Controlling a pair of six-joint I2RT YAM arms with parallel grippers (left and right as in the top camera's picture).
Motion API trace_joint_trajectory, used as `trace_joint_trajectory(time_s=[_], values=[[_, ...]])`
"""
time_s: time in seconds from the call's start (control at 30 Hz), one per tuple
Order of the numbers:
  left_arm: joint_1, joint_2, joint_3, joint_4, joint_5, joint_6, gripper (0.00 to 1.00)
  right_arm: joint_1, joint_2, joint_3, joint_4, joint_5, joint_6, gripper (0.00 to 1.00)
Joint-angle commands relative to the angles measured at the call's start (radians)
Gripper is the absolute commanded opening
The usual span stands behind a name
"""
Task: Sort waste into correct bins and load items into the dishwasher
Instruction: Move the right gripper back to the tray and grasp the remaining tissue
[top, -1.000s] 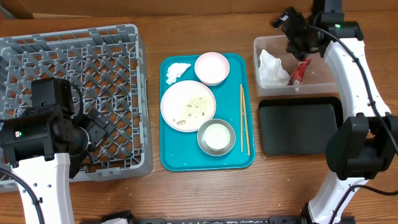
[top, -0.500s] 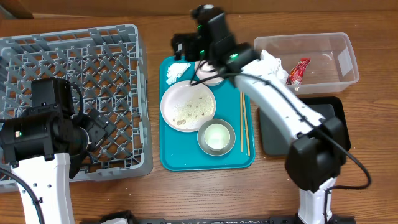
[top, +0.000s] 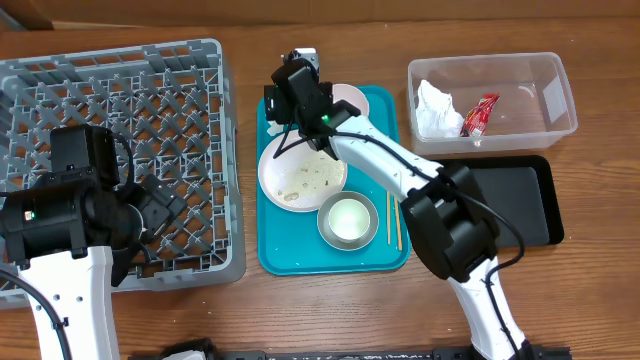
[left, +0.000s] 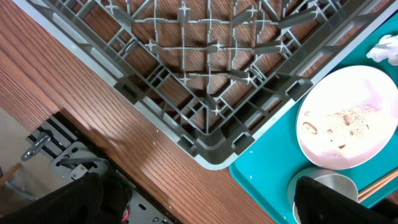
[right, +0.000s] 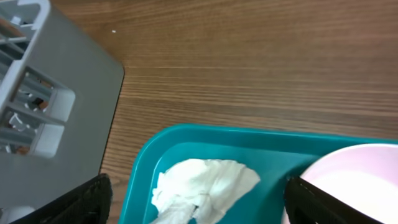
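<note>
Napkin, crumpled white paper

The top camera looks straight down from high up and sees the whole table. The left wrist camera looks down from closer, at the rack corner and the plate. The right wrist camera sits very near the napkin on the tray. Both wrist views share rack corner, tray and napkin.

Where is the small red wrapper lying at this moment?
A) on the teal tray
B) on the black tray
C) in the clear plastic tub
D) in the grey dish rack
C: the red wrapper lies inside the clear tub, beside a crumpled white napkin.
</note>
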Motion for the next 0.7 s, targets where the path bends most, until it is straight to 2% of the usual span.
trace_joint_trajectory(time_s=[0.0,0.13,0.37,0.67], values=[[0.006,-0.008,-0.004,0.0,0.007,-0.01,1.0,0.011,0.017,0.001,0.02,-0.048,0.004,0.9],[0.006,-0.008,-0.004,0.0,0.007,-0.01,1.0,0.023,0.017,0.009,0.002,-0.05,-0.002,0.95],[0.006,-0.008,-0.004,0.0,0.007,-0.01,1.0,0.019,0.017,0.161,-0.249,-0.11,-0.002,0.98],[0.006,-0.008,-0.004,0.0,0.007,-0.01,1.0,0.017,0.017,0.314,-0.436,-0.232,-0.047,1.0]])
